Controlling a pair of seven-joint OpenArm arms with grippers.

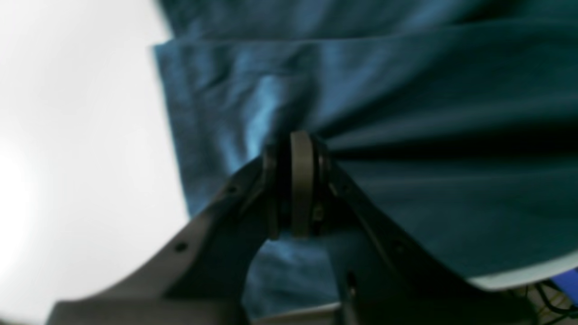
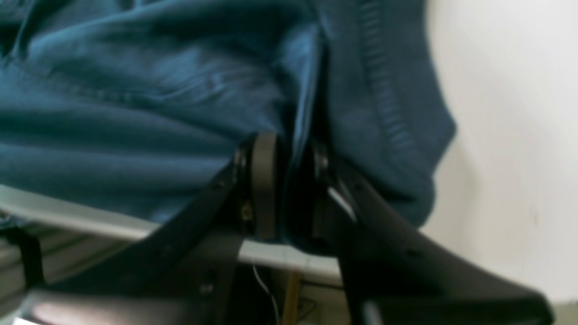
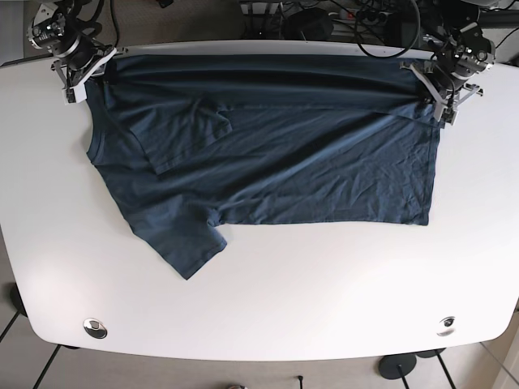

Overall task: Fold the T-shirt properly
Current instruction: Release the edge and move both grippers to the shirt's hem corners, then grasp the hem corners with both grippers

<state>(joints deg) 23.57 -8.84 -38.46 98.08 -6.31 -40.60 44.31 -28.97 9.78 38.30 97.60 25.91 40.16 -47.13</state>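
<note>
White and rounded at its corners, the table carries a dark teal T-shirt spread across its far half, with the near half bare. One long edge of the garment runs taut along the far rim of the table, stretched between the two arms. The right gripper, at the far corner on the base view's left, is clamped on the fabric near the shoulder; its wrist view shows cloth pinched between the closed pads, with a ribbed hem bunched just beside them. The left gripper, at the opposite far corner, is likewise clenched on the shirt, and its wrist view shows folds fanning out from the closed fingertips. One sleeve lies flat, pointing toward the near side of the table, while the other sleeve is folded over onto the body. Cables and dark equipment sit beyond the far edge.
</note>
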